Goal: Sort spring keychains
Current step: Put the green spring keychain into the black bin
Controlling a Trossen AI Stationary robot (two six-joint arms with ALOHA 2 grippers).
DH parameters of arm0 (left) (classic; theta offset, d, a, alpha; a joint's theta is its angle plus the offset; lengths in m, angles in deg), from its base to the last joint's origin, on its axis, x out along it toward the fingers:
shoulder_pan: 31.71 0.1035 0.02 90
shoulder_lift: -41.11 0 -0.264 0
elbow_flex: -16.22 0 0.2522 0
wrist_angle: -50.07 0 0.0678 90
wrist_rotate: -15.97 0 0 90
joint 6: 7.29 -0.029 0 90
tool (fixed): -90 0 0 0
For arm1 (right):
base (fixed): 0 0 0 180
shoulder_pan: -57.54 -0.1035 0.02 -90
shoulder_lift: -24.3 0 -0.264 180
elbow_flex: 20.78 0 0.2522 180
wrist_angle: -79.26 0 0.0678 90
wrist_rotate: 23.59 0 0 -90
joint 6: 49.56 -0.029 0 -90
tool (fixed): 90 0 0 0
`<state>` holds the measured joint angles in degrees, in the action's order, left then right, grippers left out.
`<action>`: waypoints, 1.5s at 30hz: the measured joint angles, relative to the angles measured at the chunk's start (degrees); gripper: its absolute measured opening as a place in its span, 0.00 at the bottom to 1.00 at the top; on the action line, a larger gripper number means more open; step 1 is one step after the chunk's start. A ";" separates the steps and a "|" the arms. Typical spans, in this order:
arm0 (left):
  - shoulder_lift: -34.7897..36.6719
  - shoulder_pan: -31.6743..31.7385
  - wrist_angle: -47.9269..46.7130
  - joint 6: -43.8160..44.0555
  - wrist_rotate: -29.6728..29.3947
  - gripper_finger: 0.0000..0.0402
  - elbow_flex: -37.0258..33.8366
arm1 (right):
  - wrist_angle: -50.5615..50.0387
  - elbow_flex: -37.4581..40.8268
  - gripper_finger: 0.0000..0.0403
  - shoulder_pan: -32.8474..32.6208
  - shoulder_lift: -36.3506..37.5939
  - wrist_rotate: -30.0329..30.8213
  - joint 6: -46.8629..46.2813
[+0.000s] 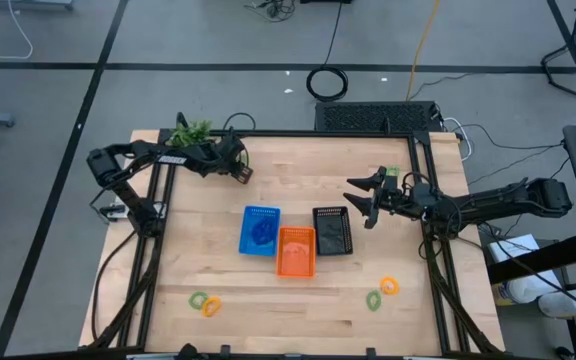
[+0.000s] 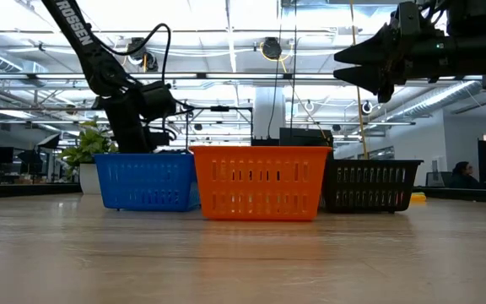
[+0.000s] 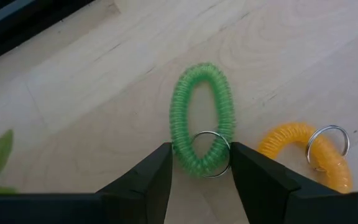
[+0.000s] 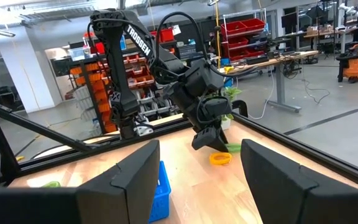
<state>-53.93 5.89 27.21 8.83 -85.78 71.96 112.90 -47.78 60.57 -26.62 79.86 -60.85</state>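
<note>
Plainly, the biggest risk sits at the counter's [image 1: 368, 310] eleven o'clock corner, where the left claw [image 3: 199, 163] stands over a green spring keychain [image 3: 202, 118] with an orange spring keychain [image 3: 303, 152] just beside it. If the fingers close a little off line they could snag the orange coil's metal ring as well, or nudge it away, and two colours would travel together to one basket. A thin springy coil may also squirm out or flip as the tips pinch, since they bracket only its near end and key ring. The plant sprig [image 1: 192, 131] lies close by and could catch the arm.

Next in size, the baskets: blue basket [image 1: 260, 229], orange basket [image 1: 296, 250] and black basket [image 1: 332, 230] stand packed together at centre, so a loose drop could land in the wrong one.

The left claw is about half open, its two dark fingers either side of the green coil's ring end; I cannot tell whether they touch it, and nothing is lifted.

The right claw [image 1: 368, 200] hovers at about two o'clock, just beyond the black basket, spread wide and holding nothing.

Smaller still, other keychains wait along the near edge: a green and orange pair [image 1: 206, 303] at seven o'clock, another green and orange pair [image 1: 381, 293] at five o'clock.
</note>
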 joint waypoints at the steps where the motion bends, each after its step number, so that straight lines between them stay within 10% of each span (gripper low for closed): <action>1: 0.00 0.00 0.00 0.03 0.03 0.39 -0.01 | -0.06 0.00 0.53 0.00 0.00 0.00 0.00; 9: -0.09 -0.13 -0.02 -1.07 -0.36 0.05 -0.07 | -0.09 0.00 0.53 -0.02 0.00 0.00 0.00; 30: 20.65 -8.37 -2.83 -4.55 0.54 0.04 -0.18 | -0.07 0.00 0.53 0.00 0.00 0.31 -0.04; 45: 29.22 -27.15 -0.72 -14.62 26.17 0.04 -0.16 | 0.50 0.00 0.53 0.00 -1.36 0.09 -1.11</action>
<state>-24.71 -21.26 26.50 -5.79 -59.61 71.80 113.40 -47.78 60.57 -27.98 79.95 -61.96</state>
